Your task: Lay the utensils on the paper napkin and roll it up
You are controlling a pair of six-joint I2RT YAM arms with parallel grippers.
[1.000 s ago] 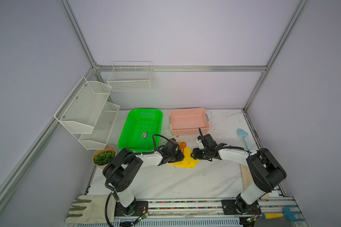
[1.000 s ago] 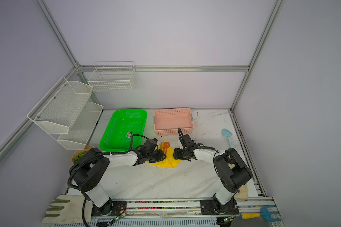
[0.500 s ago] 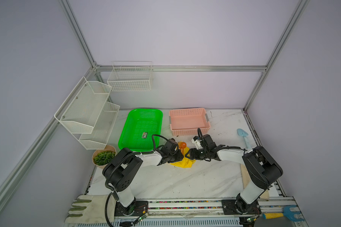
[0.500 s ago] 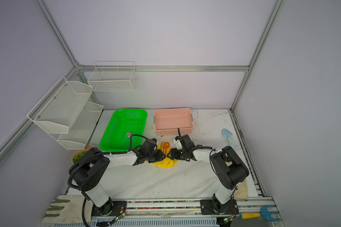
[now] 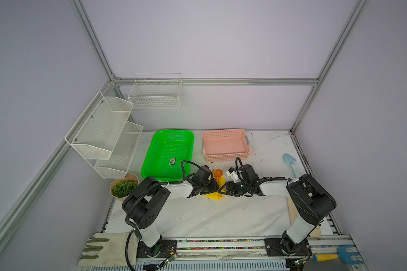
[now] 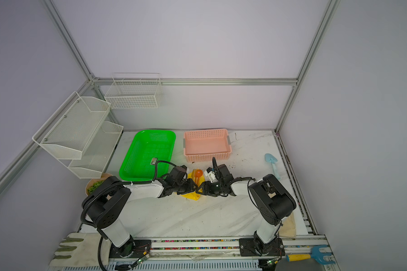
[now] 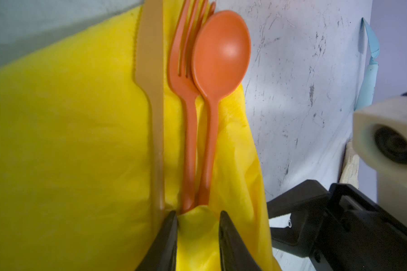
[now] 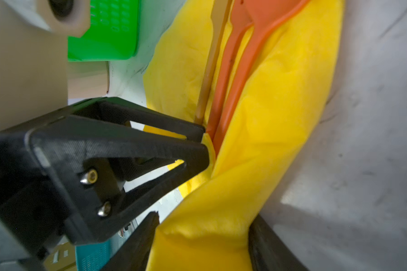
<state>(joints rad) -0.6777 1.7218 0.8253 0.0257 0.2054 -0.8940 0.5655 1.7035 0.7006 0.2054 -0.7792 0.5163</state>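
my left hand (image 7: 197, 214) pinching fold of yellow paper napkin (image 7: 68, 140) over handle ends. orange fork (image 7: 181, 70), spoon (image 7: 221, 51) side by side on napkin, mid desk (image 5: 209, 218). my right hand (image 8: 205, 225) straddles bunched napkin edge; gripping or not, cannot tell.

The white marble table (image 5: 197, 218) carries a green tray (image 5: 174, 131) and a pink basket (image 5: 228, 157) side by side at its far edge. Just in front of them lies the yellow paper napkin (image 5: 213, 196), crumpled. A light-blue trowel (image 5: 290, 162) lies near the right edge, well apart, and a potted plant (image 5: 123, 187) stands at the left edge
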